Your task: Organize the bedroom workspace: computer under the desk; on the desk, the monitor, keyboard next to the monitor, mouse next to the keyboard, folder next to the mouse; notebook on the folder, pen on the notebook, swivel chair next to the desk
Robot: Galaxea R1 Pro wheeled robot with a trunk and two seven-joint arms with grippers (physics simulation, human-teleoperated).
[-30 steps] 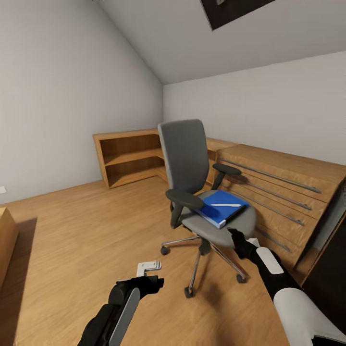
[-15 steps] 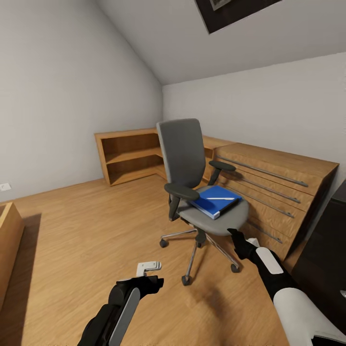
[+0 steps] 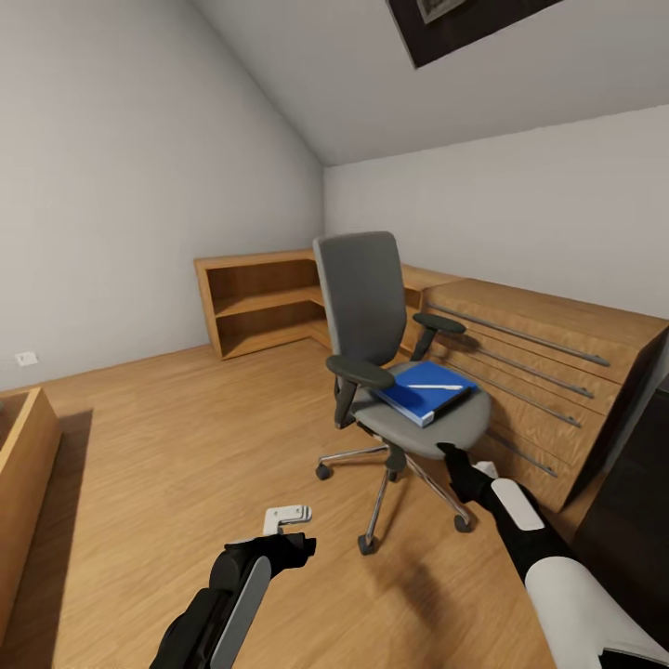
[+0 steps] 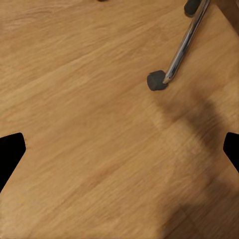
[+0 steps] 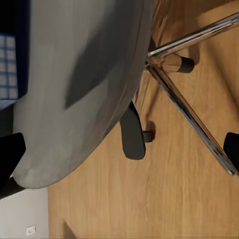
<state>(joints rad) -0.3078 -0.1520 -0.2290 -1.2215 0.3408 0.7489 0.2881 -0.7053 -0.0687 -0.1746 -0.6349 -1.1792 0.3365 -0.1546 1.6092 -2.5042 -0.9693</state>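
The grey swivel chair [image 3: 365, 307] stands on the wood floor, just ahead of me and to the right. On its seat lies the blue folder [image 3: 420, 394], and the white pen [image 3: 433, 386] rests on top of it. My right gripper [image 3: 454, 459] hovers open just in front of the seat edge; its wrist view looks at the seat's top [image 5: 74, 79] and the chrome legs [image 5: 191, 117]. My left gripper [image 3: 294, 514] is open over bare floor, near one caster [image 4: 156, 80]. A black cabinet side [image 3: 639, 520] at the right edge may be the desk. Computer, monitor, keyboard, mouse and notebook are out of view.
A light wooden drawer chest [image 3: 548, 367] with long metal handles runs along the right wall behind the chair. An open wooden shelf unit [image 3: 260, 302] fills the far corner. A wooden box edge [image 3: 23, 483] stands at the left. A dark skylight [image 3: 465, 23] is overhead.
The whole picture has shifted a little, so the camera has moved. The chair, folder and pen keep their places in the room, and both grippers hold the same open pose.
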